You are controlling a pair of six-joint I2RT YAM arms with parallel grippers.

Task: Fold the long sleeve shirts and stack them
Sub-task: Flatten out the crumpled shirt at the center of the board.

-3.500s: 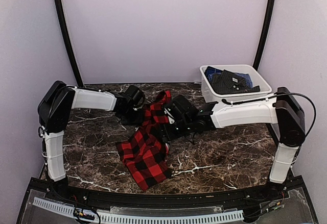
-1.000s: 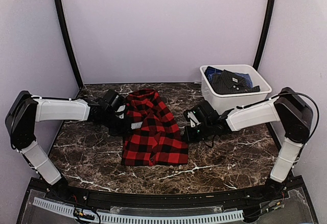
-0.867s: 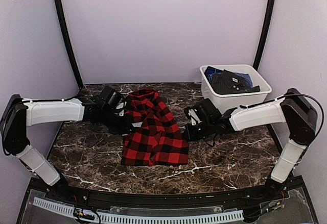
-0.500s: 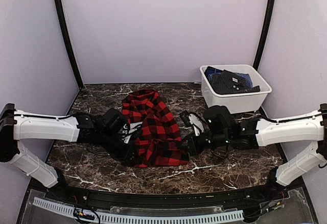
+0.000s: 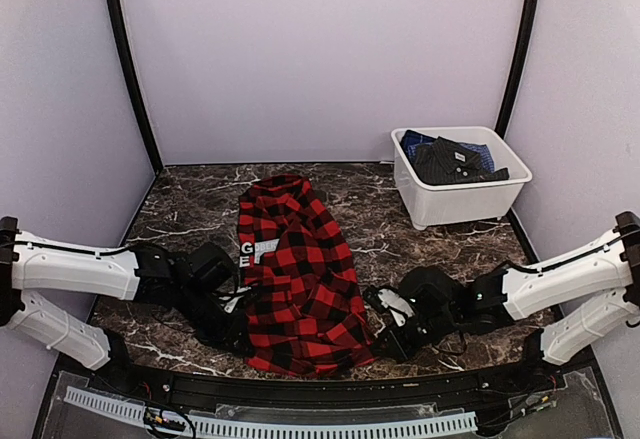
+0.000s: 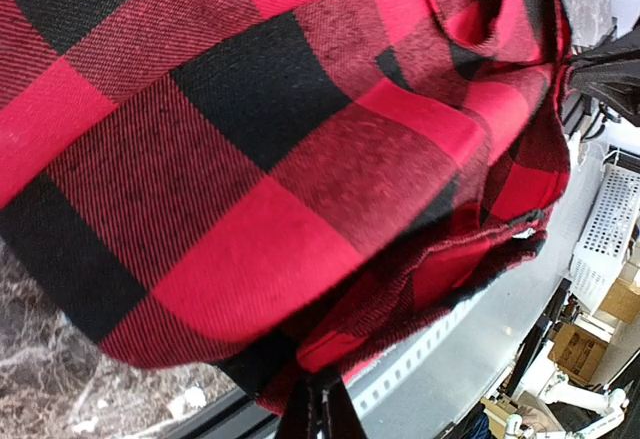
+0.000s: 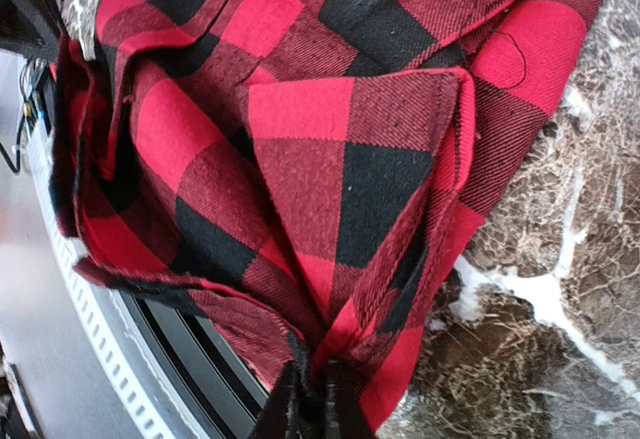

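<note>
Subject: one red-and-black buffalo-check flannel long sleeve shirt (image 5: 295, 289), lying lengthwise on the dark marble counter (image 5: 430, 249). Its near hem sits between my two end effectors. Its collar end and the large white lettering on its left side lie beyond them, toward the back wall. The cloth is rumpled and partly doubled over, not flat. No sleeve can be told apart from the body in the overhead view.

Left end effector (image 6: 320, 411): fingers pressed together, pinching the near left corner of the hem. The wrist view shows several layers gathered into the pinch and hanging just above the counter's near edge.

Right end effector (image 7: 308, 399): fingers close together on the near right corner. A folded point of cloth runs down into the pinch, with bare marble just beside it.

Assessment: both arms reach low and wide, one at each lower corner. In my judgement this is to keep the hem taut so the body can spread before any fold is made. Folding proper is not yet begun.

Well beyond my right end effector stands a white rectangular plastic tub (image 5: 465, 204). It holds dark folded garments (image 5: 455, 159), apart from the shirt.

Risk noted: the bunched layers in each pinch may release unevenly.
</note>
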